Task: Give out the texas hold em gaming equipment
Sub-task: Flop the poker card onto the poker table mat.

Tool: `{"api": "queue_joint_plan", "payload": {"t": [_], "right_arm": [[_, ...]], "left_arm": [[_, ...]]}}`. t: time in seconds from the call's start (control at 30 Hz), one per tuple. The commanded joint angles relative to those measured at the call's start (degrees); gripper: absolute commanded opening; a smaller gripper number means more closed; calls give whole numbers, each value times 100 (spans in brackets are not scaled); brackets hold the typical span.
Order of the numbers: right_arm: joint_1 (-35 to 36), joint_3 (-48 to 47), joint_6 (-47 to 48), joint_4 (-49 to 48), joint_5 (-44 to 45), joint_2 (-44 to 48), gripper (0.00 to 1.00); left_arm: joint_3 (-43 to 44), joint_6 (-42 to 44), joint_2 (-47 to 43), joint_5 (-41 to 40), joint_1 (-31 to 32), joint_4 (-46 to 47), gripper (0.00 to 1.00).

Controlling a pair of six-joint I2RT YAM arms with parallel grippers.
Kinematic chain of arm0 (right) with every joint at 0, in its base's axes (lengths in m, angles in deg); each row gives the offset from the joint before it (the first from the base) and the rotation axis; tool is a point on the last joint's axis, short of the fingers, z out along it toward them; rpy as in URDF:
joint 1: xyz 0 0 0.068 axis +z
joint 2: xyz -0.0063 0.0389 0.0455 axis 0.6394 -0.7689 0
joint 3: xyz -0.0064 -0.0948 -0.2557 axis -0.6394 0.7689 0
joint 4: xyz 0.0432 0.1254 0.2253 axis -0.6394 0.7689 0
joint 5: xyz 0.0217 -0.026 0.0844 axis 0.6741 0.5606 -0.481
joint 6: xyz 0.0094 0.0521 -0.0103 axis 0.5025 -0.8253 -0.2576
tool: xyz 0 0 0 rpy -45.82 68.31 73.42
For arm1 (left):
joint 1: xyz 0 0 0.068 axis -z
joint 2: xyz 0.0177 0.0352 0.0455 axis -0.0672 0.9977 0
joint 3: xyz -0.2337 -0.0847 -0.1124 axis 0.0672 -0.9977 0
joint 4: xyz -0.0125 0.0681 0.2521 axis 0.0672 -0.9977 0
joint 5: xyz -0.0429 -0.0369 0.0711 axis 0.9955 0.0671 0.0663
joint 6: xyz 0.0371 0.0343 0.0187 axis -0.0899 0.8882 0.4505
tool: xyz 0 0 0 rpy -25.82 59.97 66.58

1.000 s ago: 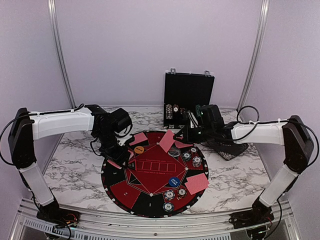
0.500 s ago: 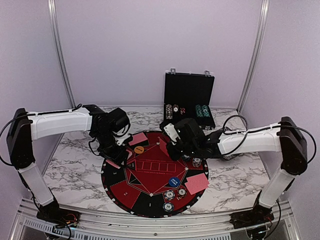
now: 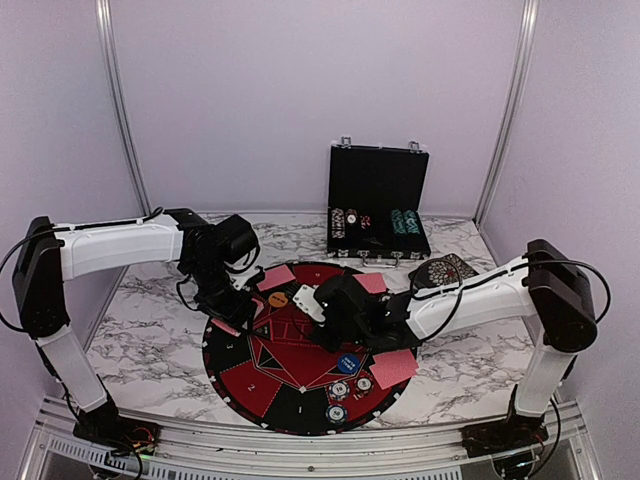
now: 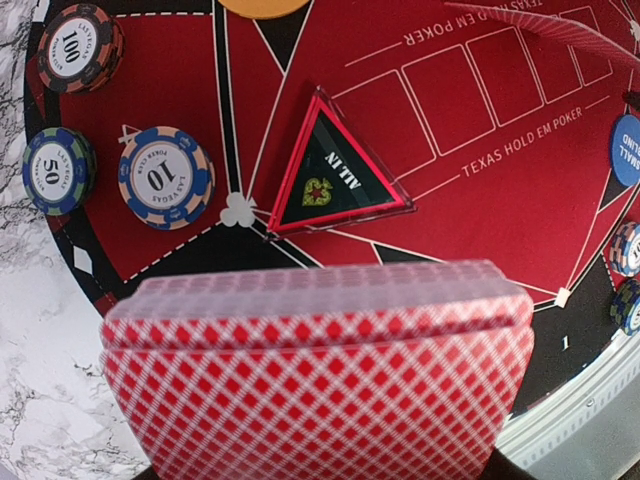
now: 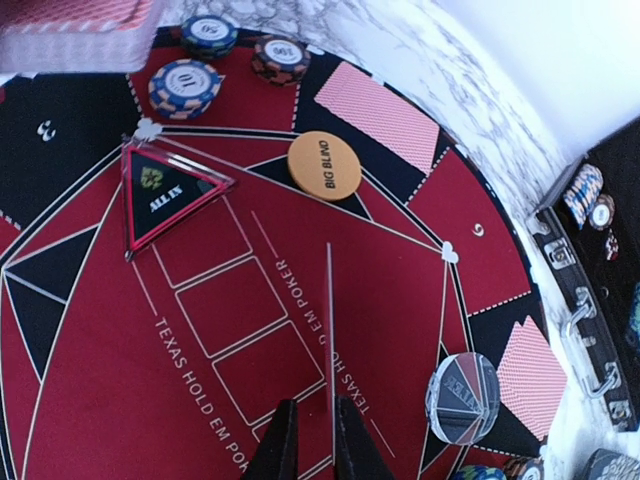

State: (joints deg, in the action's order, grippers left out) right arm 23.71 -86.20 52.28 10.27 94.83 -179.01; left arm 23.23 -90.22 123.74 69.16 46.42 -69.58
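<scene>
My left gripper is shut on a deck of red-backed playing cards, held over the mat's left edge. My right gripper hangs over the mat's middle boxes. One playing card stands edge-on between its fingers, against the right one, and the jaws are a narrow gap apart. On the mat lie striped chips marked 10, 50 and 100. An orange big-blind disc, a clear disc and a blue disc also lie there.
The round red-and-black mat carries a triangular all-in marker and dealt cards. An open black chip case stands at the back. The patterned dish lies to its right.
The right arm swung left from beside the case to over the mat's middle, carrying the card, and its jaws have just parted slightly. The left arm kept still.
</scene>
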Motion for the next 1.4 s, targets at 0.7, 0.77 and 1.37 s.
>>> {"api": "queue_joint_plan", "payload": {"t": [0.7, 0.77, 1.37], "right_arm": [[-383, -363, -1690, 664, -2349, 153, 51], [-449, -526, -1902, 715, -2378, 28, 41], [-1170, -797, -3206, 1286, -2394, -583, 25]], "left_arm": [[53, -11, -187, 90, -29, 39, 50], [51, -7, -195, 95, -29, 39, 50], [96, 0, -223, 85, -29, -14, 50]]}}
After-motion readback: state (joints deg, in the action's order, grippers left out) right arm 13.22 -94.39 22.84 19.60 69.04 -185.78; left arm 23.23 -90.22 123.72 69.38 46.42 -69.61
